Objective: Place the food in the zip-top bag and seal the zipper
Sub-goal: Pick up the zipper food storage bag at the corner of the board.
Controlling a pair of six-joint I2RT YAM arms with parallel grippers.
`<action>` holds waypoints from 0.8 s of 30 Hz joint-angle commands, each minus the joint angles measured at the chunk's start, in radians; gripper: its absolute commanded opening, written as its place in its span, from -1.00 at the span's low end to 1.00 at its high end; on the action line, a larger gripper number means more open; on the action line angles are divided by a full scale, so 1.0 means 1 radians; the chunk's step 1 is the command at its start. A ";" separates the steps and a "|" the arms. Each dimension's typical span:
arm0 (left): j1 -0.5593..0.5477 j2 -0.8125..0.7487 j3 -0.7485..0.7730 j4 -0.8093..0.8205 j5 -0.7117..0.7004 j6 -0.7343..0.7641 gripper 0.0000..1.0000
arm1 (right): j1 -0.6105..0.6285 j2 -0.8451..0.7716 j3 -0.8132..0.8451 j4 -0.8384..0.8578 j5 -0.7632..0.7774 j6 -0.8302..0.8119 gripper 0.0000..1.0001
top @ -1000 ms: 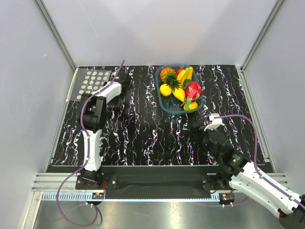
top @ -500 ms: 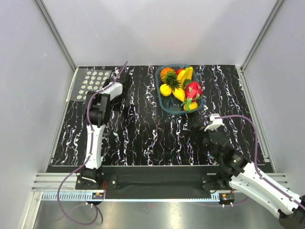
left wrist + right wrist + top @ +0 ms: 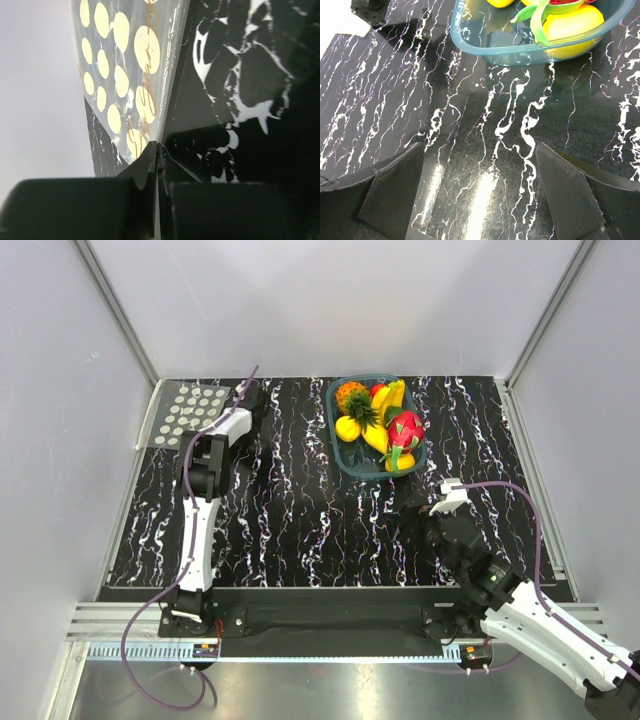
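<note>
The zip-top bag (image 3: 193, 411), clear with pale dots, lies flat at the table's far left corner. My left gripper (image 3: 246, 400) is shut on its right edge. In the left wrist view the bag (image 3: 131, 60) runs down into the closed jaws of that gripper (image 3: 158, 146), and a thin clear strip along that edge looks like the zipper (image 3: 171, 70). The food sits in a teal basket (image 3: 336, 447): a pink dragon fruit (image 3: 405, 428) and yellow fruits (image 3: 349, 428). My right gripper (image 3: 479, 147) hangs open over bare table, short of the basket (image 3: 520, 50).
A small pineapple (image 3: 352, 395) and a yellow-green fruit (image 3: 391, 395) also lie in the basket. Grey walls with metal posts close in the table on three sides. Dark marbled table lies between the bag and the basket.
My left gripper has shifted a little toward the bag and closed on its edge. The right arm has not moved.
</note>
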 commanded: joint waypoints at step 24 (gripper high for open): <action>-0.097 -0.400 -0.249 0.091 0.174 -0.119 -1.00 | 0.000 0.009 -0.006 0.044 -0.008 -0.009 0.99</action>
